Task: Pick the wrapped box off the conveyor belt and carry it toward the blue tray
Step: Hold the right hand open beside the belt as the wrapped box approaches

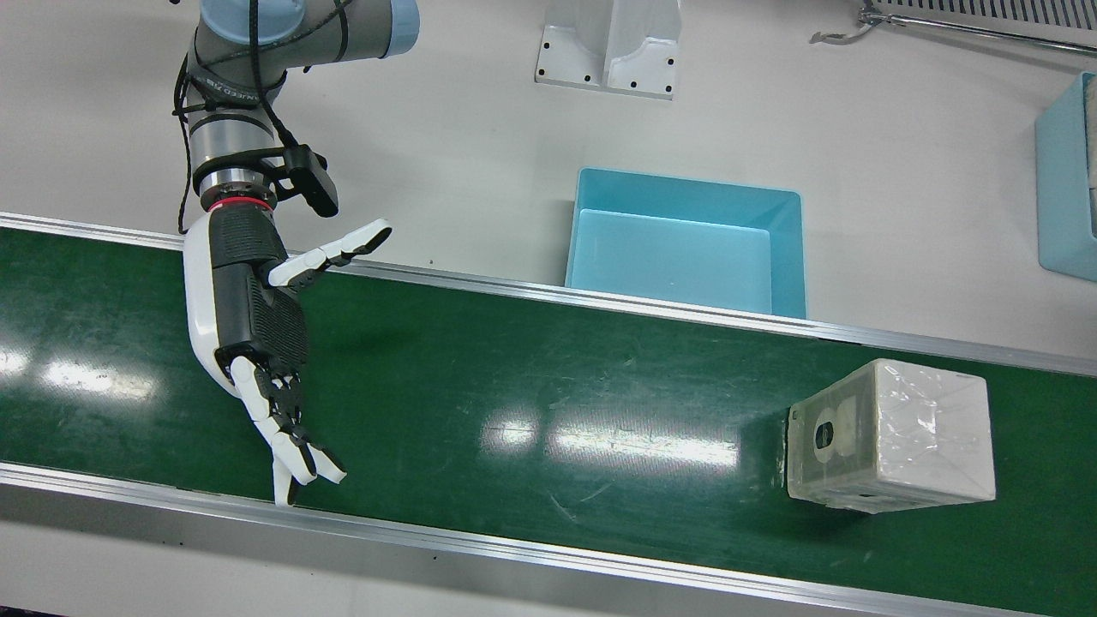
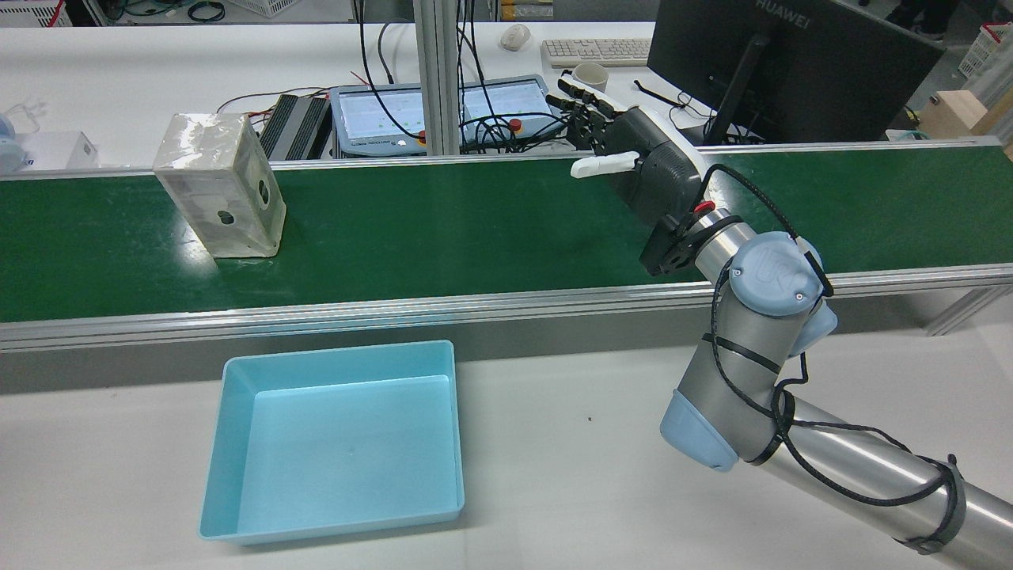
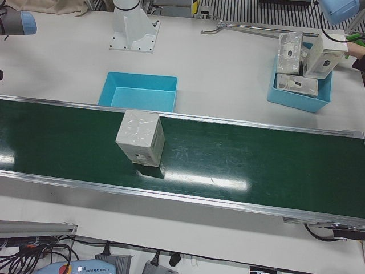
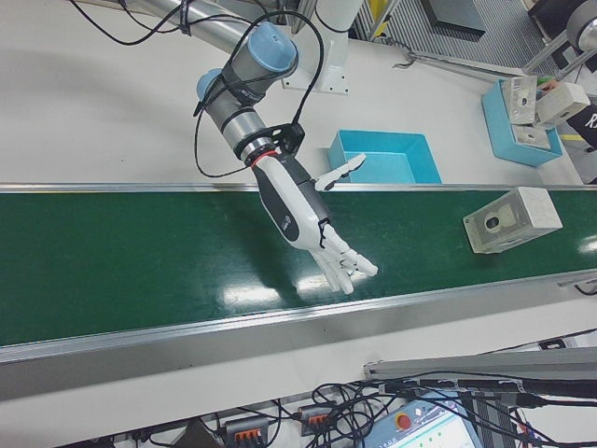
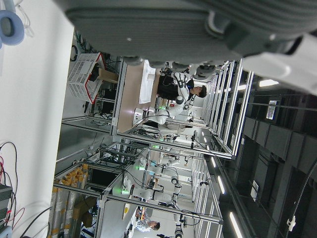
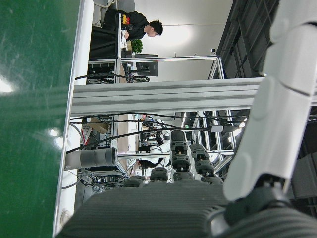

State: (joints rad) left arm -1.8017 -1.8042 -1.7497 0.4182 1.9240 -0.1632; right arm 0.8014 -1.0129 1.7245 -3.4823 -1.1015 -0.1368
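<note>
Now the box (image 1: 891, 435) is standing on the belt (image 1: 514, 386), untouched and well apart from the right hand (image 1: 257, 334), which is hovering over the belt with fingers spread, holding nothing (the left hand's state I cannot tell). The step is still the approach. Bare belt is lying open between them; the tray (image 1: 686, 248) is sitting just beside the belt's rail

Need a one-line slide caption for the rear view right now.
Right hand open above the green conveyor belt, far from the wrapped box; blue tray empty on the table.
</note>
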